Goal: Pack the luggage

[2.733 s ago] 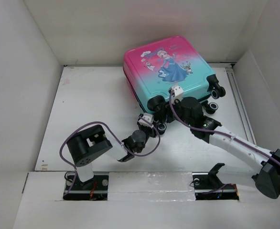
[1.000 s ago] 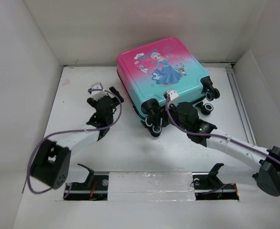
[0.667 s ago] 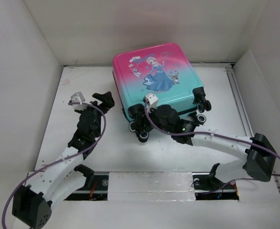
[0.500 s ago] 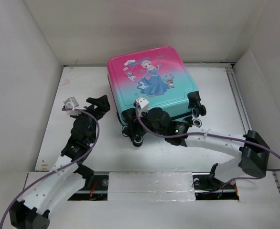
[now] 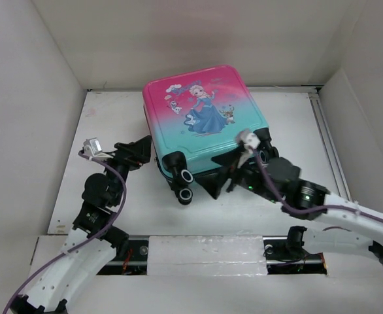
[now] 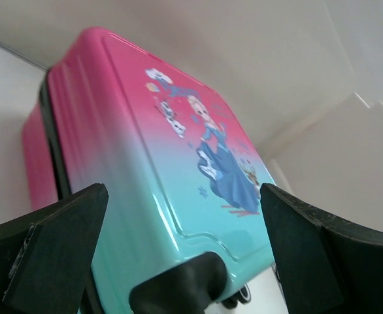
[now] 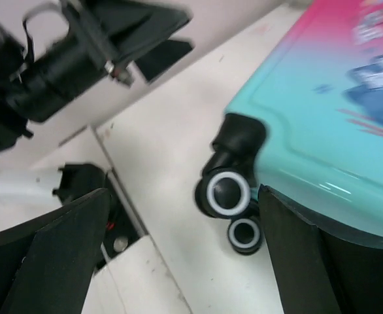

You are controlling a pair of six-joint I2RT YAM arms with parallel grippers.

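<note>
Our closed pink-to-teal hard-shell child's suitcase [image 5: 201, 118] lies face-up toward 12 o'clock on the white table [image 5: 106, 124]. The left gripper [image 5: 140, 150] at its 8 o'clock and the right gripper [image 5: 223, 178] at its 5 both gape wide, empty. It looks stiff, slick and free-rolling on black-and-white wheels [image 5: 185, 177], so we'd grip its edges

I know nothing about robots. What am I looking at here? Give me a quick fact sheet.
Suitcase: closed, lying flat, princess picture facing up
Place: far middle of the white table
Wheels: on the end facing the arms
Left jaws: open, empty, beside the suitcase's left side
Right jaws: open, empty, at the wheel end
Packing: not visibly under way
</note>
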